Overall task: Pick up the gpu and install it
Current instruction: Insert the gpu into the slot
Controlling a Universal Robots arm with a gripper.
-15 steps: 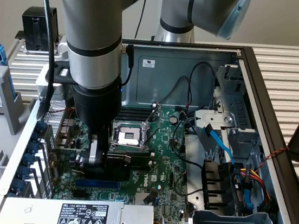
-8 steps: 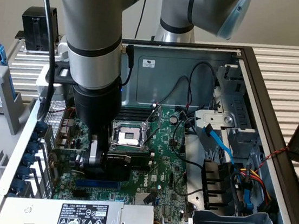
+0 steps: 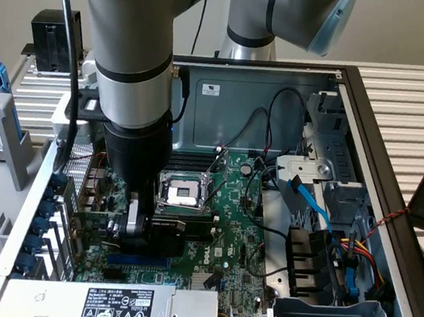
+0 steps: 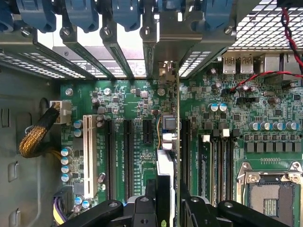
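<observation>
The gpu (image 3: 180, 228) is a small black-shrouded card held upright low over the green motherboard (image 3: 230, 230), just in front of the CPU socket in the exterior view. My gripper (image 3: 144, 227) is shut on it, below the grey arm. In the wrist view the gpu (image 4: 168, 127) appears edge-on, running from my gripper (image 4: 168, 204) up toward the rear slot openings. It stands between a short black slot (image 4: 147, 131) and a long black slot (image 4: 186, 151). Black fingers (image 4: 144, 208) press on both sides of the card. Whether the card's edge sits in a slot I cannot tell.
Blue slot latches (image 4: 80, 14) line the case's rear wall. A CPU socket (image 4: 270, 194) and memory slots (image 4: 215, 165) lie beside the card. Long black slots (image 4: 110, 156) and a white slot (image 4: 88, 151) are on the other side. Drive cage with cables (image 3: 316, 256) at the exterior view's right.
</observation>
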